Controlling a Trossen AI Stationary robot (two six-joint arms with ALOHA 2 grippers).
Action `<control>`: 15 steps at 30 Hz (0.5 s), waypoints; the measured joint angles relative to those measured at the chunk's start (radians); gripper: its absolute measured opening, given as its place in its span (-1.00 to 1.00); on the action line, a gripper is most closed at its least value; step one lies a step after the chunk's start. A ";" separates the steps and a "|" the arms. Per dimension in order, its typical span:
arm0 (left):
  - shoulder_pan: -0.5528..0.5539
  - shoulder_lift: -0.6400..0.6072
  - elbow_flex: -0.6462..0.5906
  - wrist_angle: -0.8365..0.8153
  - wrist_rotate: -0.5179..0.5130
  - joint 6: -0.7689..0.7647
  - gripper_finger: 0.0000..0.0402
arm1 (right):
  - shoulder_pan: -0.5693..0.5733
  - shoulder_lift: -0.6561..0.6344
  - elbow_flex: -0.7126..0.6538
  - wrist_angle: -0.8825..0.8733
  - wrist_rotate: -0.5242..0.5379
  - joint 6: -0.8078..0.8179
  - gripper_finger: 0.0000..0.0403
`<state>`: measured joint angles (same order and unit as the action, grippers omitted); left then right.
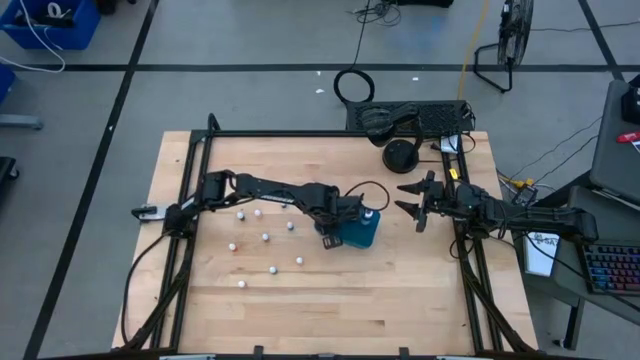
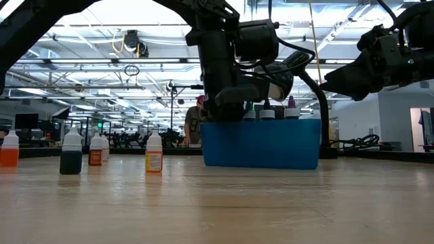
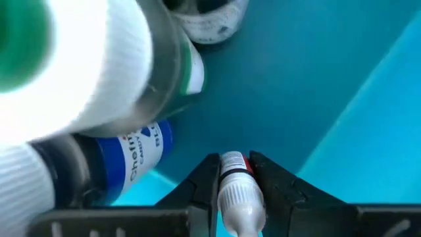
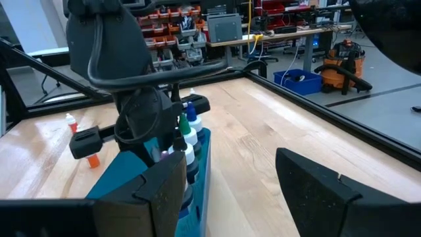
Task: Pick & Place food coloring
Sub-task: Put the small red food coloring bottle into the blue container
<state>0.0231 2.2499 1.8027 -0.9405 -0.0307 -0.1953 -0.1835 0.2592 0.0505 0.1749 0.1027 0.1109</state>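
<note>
Desk: we see a pale wooden top with a dark frame; both arms work above it.

Teal box: we find it right of the desk's centre, open at the top, with several bottles standing inside.

Left end effector: we see it lowered into the teal box, its fingers closed on a small bottle with a white cap and a red band. In the high view it sits over the box's left end.

Right end effector: we see it hovering to the right of the box, clear of it, fingers spread wide and holding nothing.

Food coloring: we count small white-capped bottles scattered upright on the desk left of the box, well apart from one another.

High view only: we get the spread of the loose bottles as white dots; body colours do not show.

Low view only: we read the bodies as orange, dark green, and orange-red, all upright; more caps rise above the box's rim.

Left wrist view only: we see the box's interior, with a blue-labelled bottle and a green-banded one beside the gripped bottle.
</note>
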 joint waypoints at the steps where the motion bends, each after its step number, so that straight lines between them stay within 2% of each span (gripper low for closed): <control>1: 0.000 0.001 0.000 0.000 -0.001 -0.001 -0.63 | 0.000 0.000 0.000 0.000 0.000 0.000 0.11; 15: 0.000 -0.001 0.000 0.000 0.004 -0.025 -0.40 | 0.000 0.000 0.000 0.000 0.000 0.000 0.11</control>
<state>0.0231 2.2490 1.8027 -0.9402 -0.0264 -0.2200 -0.1837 0.2592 0.0502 0.1745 0.1028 0.1108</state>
